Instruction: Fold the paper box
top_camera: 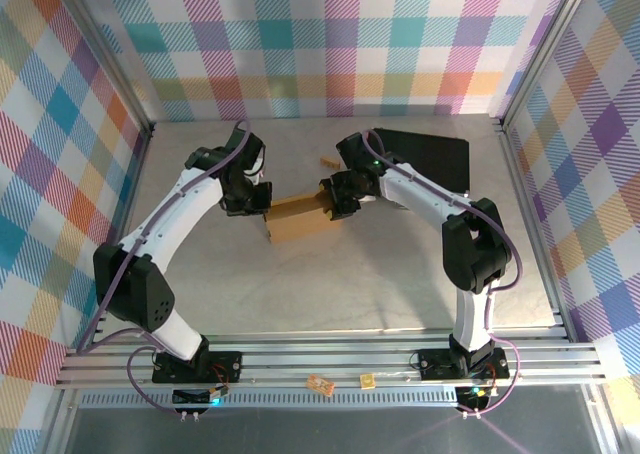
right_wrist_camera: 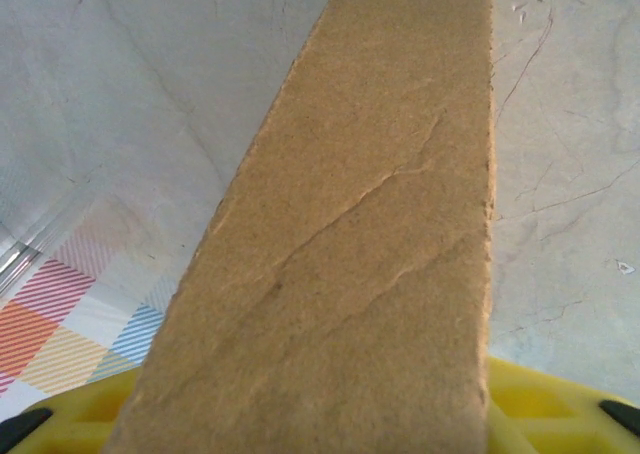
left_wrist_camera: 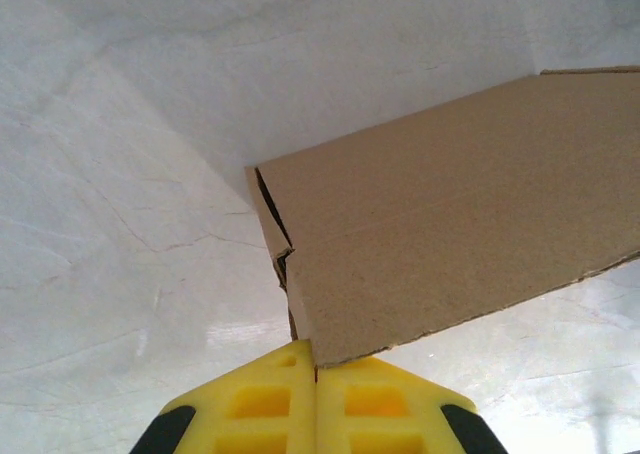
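top external: arms bent inward; left gripper (top_camera: 264, 207) pinches paper box (top_camera: 298, 218), right gripper (top_camera: 329, 202) unclear.

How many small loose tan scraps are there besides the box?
3: one scrap on the table behind the paper box, two on the front rail; others may be hidden.

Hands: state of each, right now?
Left hand: closed, pinching an edge of the paper box.
Right hand: half open, gripping the paper box.
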Robot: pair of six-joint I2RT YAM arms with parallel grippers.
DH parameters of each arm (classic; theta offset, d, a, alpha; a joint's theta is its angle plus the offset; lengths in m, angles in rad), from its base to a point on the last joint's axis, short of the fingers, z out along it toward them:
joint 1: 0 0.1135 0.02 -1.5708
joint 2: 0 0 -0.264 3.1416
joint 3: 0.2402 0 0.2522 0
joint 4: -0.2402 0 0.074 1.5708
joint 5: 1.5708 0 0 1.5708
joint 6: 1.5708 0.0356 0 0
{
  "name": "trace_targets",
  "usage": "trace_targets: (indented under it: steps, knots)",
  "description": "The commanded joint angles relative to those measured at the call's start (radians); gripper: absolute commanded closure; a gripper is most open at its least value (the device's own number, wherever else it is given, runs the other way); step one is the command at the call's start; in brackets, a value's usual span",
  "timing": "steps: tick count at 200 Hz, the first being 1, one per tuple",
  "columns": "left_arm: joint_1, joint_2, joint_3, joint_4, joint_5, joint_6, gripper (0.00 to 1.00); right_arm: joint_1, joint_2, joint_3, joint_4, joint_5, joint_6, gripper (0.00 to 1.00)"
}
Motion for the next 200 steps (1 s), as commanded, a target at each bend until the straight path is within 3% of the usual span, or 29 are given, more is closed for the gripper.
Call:
trace_targets:
  steps: [1, 87, 129, 200]
  knots:
    - [-0.006, 0.021, 0.04, -0.051, 0.079, -0.075, 1.0, -0.005, 0.028, 0.023, -0.042, -0.008, -0.022, 0.47]
    - [0.013, 0.035, 0.039, -0.018, 0.159, -0.192, 1.0, -0.005, 0.028, 0.024, -0.051, -0.013, -0.026, 0.47]
    - [0.013, 0.017, -0.006, -0.005, 0.126, -0.153, 1.0, -0.005, 0.024, 0.018, -0.047, -0.013, -0.027, 0.48]
    - [0.007, -0.082, -0.175, 0.173, 0.064, -0.087, 1.0, -0.005, 0.032, 0.02, -0.041, -0.013, -0.025, 0.47]
